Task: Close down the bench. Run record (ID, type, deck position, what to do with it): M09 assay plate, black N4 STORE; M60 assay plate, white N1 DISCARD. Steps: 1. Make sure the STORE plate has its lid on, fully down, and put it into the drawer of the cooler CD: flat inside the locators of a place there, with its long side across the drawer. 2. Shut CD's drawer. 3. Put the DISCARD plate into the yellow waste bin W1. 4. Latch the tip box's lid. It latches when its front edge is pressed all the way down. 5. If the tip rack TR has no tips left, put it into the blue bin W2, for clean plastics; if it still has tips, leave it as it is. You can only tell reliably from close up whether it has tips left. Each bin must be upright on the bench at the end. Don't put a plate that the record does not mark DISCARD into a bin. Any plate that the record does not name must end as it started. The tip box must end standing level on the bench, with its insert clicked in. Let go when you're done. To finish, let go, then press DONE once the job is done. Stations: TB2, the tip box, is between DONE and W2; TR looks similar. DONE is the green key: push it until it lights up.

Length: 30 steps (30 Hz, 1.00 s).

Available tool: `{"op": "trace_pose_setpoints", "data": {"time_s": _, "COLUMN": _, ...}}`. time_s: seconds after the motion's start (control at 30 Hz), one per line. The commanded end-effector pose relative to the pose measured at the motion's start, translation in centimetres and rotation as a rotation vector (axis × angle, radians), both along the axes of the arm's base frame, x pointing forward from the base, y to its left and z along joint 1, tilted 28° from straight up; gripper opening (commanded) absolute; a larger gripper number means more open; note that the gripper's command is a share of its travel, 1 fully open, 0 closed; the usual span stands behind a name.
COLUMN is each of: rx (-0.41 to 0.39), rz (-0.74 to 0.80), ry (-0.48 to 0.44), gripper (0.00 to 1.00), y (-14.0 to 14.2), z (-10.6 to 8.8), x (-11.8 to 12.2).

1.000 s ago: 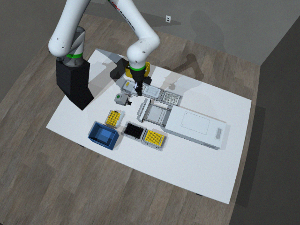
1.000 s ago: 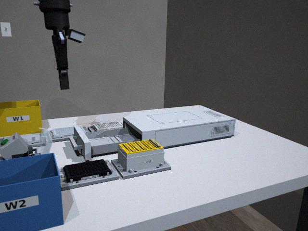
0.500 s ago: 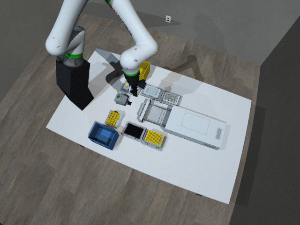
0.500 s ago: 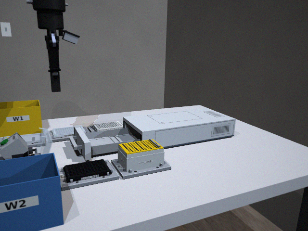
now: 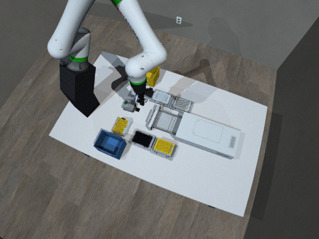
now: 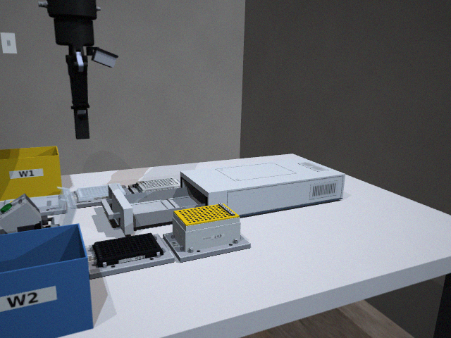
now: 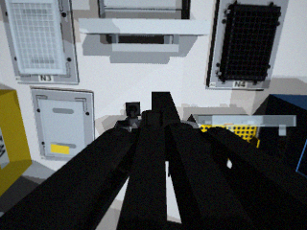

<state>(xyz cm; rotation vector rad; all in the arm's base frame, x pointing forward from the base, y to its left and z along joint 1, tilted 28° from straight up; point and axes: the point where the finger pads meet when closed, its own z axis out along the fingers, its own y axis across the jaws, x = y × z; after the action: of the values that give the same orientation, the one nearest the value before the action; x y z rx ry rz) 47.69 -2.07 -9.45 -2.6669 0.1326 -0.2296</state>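
From above, the end effector (image 5: 141, 102) hangs with its fingers drawn together on nothing, near the desk (image 5: 206, 179) edge by the arm's base, just beside the green DONE key (image 5: 125, 102). The black plate (image 5: 142, 139) sits unlidded in its nest toward the opposite long edge, between the blue bin (image 5: 99, 147) and a yellow-topped tip rack (image 5: 164, 147). The cooler's drawer (image 5: 164, 120) stands pulled out.

From the side, the end effector (image 6: 82, 131) hangs high up, to the right of the yellow bin (image 6: 29, 170); the black plate (image 6: 127, 248) lies near the front edge.

At the wrist, the closed fingers fill the lower frame, the black plate (image 7: 249, 43) at N4 upper right, and a clear plate (image 7: 35, 38) at N3 upper left.
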Motion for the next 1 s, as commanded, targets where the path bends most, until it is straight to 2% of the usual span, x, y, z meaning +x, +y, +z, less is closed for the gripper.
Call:
{"op": "trace_pose_setpoints", "data": {"time_s": 0.0, "rx": 0.0, "rz": 0.001, "ry": -0.002, "gripper": 0.1, "y": -0.7, "z": -0.5, "x": 0.0}}
{"op": "trace_pose_setpoints", "data": {"time_s": 0.97, "rx": 0.0, "rz": 0.001, "ry": -0.002, "gripper": 0.1, "y": -8.7, "z": -7.8, "x": -0.8}}
